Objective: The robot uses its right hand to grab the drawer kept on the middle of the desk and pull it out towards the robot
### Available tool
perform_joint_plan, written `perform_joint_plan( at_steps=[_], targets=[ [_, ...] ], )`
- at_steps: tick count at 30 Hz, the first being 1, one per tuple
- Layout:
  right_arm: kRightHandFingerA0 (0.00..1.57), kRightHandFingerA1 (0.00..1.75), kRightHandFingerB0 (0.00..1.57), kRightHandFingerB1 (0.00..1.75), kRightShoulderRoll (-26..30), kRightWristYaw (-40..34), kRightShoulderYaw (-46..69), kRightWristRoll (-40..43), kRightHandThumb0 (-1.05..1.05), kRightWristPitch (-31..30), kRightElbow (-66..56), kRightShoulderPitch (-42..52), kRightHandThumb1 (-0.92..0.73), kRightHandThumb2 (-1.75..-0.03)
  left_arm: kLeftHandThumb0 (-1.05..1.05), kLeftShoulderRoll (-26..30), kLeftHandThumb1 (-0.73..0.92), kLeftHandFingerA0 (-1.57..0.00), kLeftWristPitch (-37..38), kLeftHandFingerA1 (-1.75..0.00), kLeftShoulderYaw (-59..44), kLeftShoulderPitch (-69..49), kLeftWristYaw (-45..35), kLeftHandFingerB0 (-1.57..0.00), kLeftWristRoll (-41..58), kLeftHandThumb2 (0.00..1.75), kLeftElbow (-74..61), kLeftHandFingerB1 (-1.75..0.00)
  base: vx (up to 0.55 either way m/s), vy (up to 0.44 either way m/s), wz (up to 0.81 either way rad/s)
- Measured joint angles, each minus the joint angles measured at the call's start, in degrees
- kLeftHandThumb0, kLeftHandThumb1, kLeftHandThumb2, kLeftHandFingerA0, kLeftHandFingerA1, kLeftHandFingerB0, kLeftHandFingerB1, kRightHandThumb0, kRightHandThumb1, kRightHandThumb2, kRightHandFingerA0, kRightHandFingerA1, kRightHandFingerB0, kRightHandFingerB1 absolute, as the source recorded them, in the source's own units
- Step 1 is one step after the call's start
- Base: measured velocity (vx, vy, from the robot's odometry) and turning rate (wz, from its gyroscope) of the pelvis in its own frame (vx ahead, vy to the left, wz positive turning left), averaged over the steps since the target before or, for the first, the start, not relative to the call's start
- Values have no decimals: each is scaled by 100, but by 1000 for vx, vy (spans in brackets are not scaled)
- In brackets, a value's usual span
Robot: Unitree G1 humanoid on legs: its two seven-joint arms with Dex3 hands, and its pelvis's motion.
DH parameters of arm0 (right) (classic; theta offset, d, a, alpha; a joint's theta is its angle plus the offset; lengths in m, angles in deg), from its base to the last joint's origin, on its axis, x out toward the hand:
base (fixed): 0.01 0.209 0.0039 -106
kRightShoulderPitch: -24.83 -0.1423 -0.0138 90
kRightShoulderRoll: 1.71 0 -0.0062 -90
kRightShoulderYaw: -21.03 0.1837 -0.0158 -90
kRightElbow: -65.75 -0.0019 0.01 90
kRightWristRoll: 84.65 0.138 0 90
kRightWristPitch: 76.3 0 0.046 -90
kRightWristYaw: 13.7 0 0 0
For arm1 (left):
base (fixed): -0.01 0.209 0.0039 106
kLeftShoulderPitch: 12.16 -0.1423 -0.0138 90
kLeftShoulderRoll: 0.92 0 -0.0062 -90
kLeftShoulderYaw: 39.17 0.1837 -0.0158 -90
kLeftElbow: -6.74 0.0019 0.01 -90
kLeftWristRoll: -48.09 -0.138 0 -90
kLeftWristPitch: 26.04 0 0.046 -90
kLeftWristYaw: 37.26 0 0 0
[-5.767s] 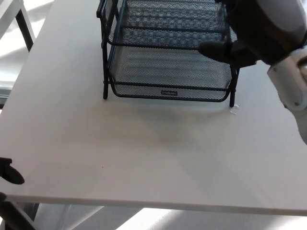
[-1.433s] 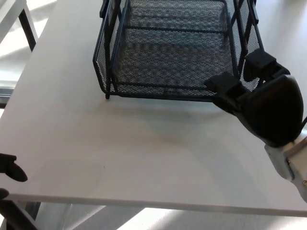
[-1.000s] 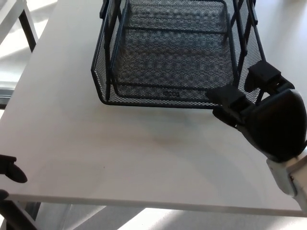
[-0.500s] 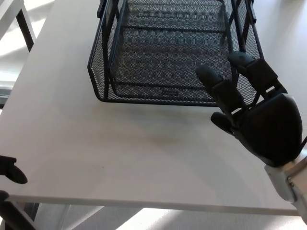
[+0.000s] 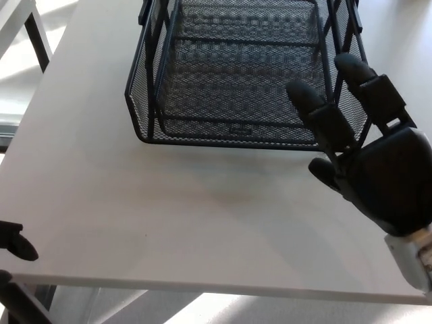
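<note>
Bare desk (image 5: 202, 223) lies open before the drawer (image 5: 229, 101), whose mesh walls block sideways entry.

Even daylight, soft shadows, slight blur

Drawer (image 5: 236, 81): black wire mesh, fine honeycomb pattern, black frame rods. Tabletop (image 5: 169, 216): plain pale beige-white, no pattern. Right hand (image 5: 368, 155): glossy black, wrist (image 5: 413, 260) at lower right of frame white-grey. Left hand (image 5: 13, 246): black, only small part seen at lower left edge. Floor (image 5: 17, 61) at upper left: light, with bright sun patches.
</note>
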Motion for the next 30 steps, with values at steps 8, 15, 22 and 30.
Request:
perform_joint_plan(
  at_steps=[8,15,22,30],
  targets=[
    [2,34,12,45,679,620,1204,431,-44,161,-1023,1098,-46,-67,-22,-1,57,-77,58,-80,-55,-94,28,-80,-2,56,25,-62,0,0,0],
    [3,32,3,39,991,829,2319,847,-47,428,-1450,2223,-48,-65,-23,-3,58,-75,76,-80,-138,-193,42,-79,2,56,7,-62,0,0,0],
    [5,39,14,39,1024,856,3342,1083,-42,649,-1528,3143,-54,-56,-22,-7,57,-76,80,-78,-171,-253,56,-79,-1,56,2,-62,0,0,0],
    [10,42,21,36,869,341,4254,1113,-43,784,-729,3522,-55,-56,-23,-11,57,-76,87,-80,-172,-254,56,-79,4,56,27,-62,0,0,0]
  ],
)
